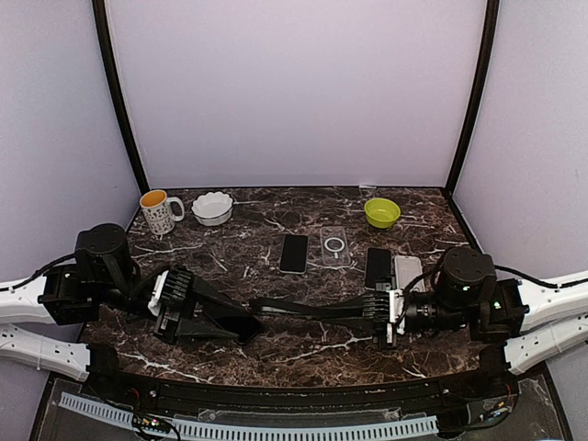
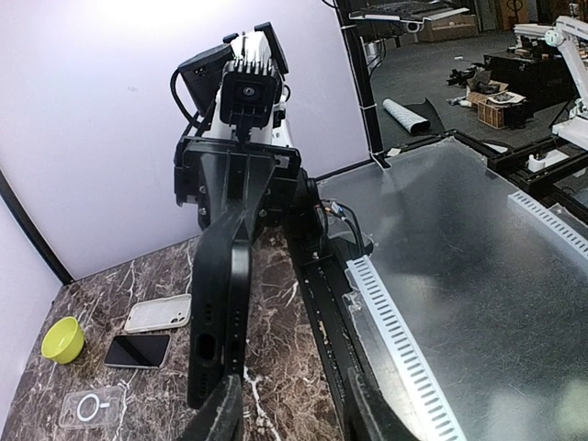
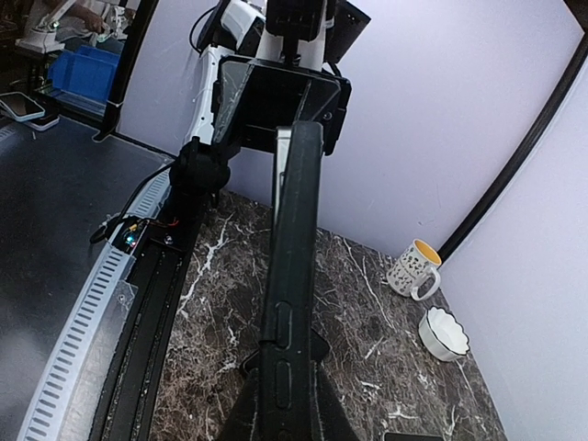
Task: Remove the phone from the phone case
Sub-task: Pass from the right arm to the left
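Pinching the phone (image 1: 317,308) tight in the right tool (image 1: 380,314). Hanging it on edge over the worktop (image 1: 303,354), low in the middle of the frame. Holding the left tool (image 1: 257,323) apart, with the phone's other end right beside one black finger (image 2: 223,413).

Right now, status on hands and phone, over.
Right hand shut on cased phone, held edge-on above table. Left hand open at its other end. Nothing in the way.
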